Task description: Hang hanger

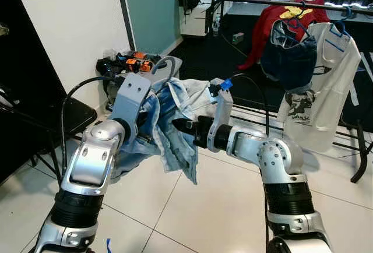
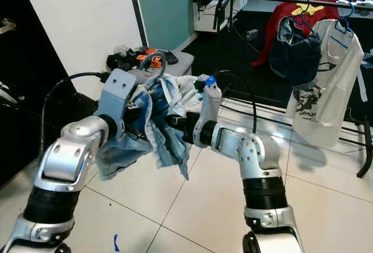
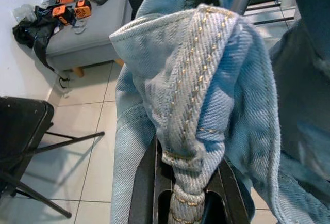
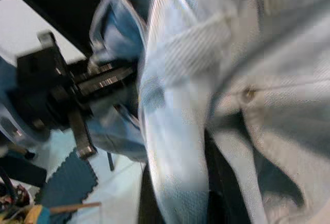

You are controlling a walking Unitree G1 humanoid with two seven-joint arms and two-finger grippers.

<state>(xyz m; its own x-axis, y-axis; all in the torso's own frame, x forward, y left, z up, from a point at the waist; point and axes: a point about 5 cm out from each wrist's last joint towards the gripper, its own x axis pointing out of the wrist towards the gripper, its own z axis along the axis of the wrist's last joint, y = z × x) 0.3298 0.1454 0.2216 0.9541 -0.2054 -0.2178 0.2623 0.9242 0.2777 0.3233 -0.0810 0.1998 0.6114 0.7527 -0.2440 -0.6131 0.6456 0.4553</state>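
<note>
At frame centre, the left claw [image 3: 178, 193] clamps a bunched denim garment [image 1: 175, 125]; the right claw [image 4: 178, 193], blurred, appears closed on the same cloth. A grey hanger hook [image 1: 165, 63] rises above it. Upper right, a clothes rail [image 1: 280, 2] carries shirts.

denim garment [image 1: 175, 119]: washed-out light blue, paler patches, gold-yellow stitching along the seam in the left wrist view
left gripper [image 3: 180, 203]: black fingers, silver arm
right gripper [image 1: 182, 126]: black too, silver arm with a little blue tag near the wrist
hanger hook [image 1: 165, 63]: plain grey
ottoman [image 3: 87, 33]: light grey, orange-and-black gadgets sitting on it
rail [image 1: 274, 2]: black
red top [image 1: 291, 14]: red with a yellow print
dark garment [image 1: 288, 60]: navy blue
t-shirt [image 1: 320, 90]: white-ish, dark graphic, on a blue hanger
floor [image 1: 204, 206]: pale off-white tiles, darker grout
chair [image 3: 20, 131]: black
wall [image 1: 76, 25]: white panel, teal bit beside it
</note>
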